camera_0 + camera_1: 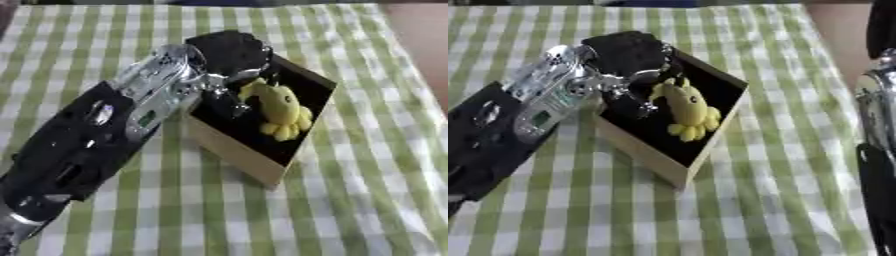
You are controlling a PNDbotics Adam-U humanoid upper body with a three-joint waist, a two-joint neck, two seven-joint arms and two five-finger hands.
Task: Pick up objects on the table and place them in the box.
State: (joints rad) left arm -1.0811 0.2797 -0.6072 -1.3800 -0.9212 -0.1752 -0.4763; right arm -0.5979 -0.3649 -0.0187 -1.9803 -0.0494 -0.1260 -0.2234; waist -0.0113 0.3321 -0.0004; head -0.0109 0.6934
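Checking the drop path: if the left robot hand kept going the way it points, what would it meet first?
Probably the black-lined cardboard box; the left robot hand is over the box's far left side, by the yellow plush toy, though depth is unclear.

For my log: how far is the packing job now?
Done: a yellow plush toy shows at the box, but whether it has been let go there is unclear. In hand: the left hand is over the box's far corner; whether it holds anything is unclear. Left: no other loose objects show on the checked tablecloth.
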